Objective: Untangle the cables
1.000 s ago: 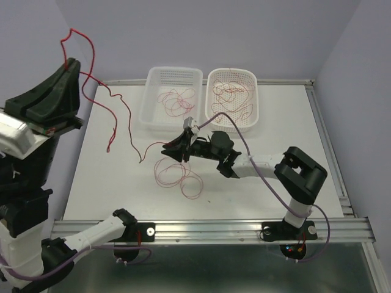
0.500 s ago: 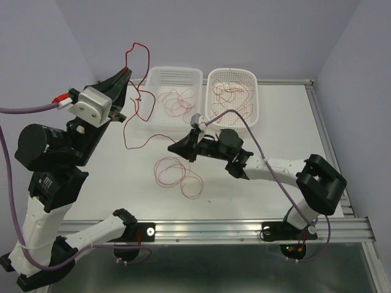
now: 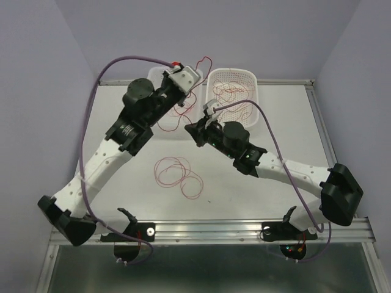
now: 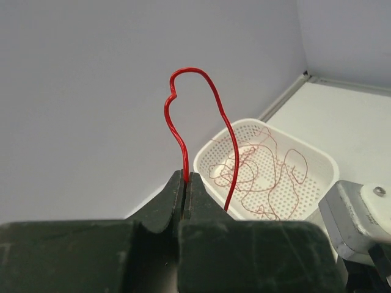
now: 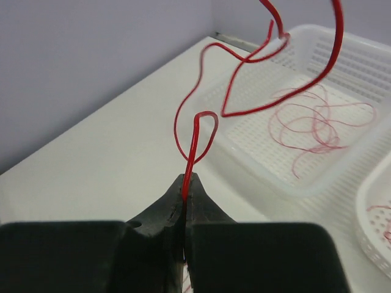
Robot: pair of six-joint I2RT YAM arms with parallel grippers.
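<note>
We see the left gripper (image 4: 185, 178) clamped on a red cable (image 4: 204, 79), right gripper (image 5: 186, 181) pinching one too — both toward the tabletop's far edge, beside two white baskets (image 3: 235, 69).

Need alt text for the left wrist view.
Left gripper, jaws shut, pinches a red cable that arches upward and curves back down. Behind it, a white perforated basket holds a tangle of thinner red cables, against a pale wall.
</note>
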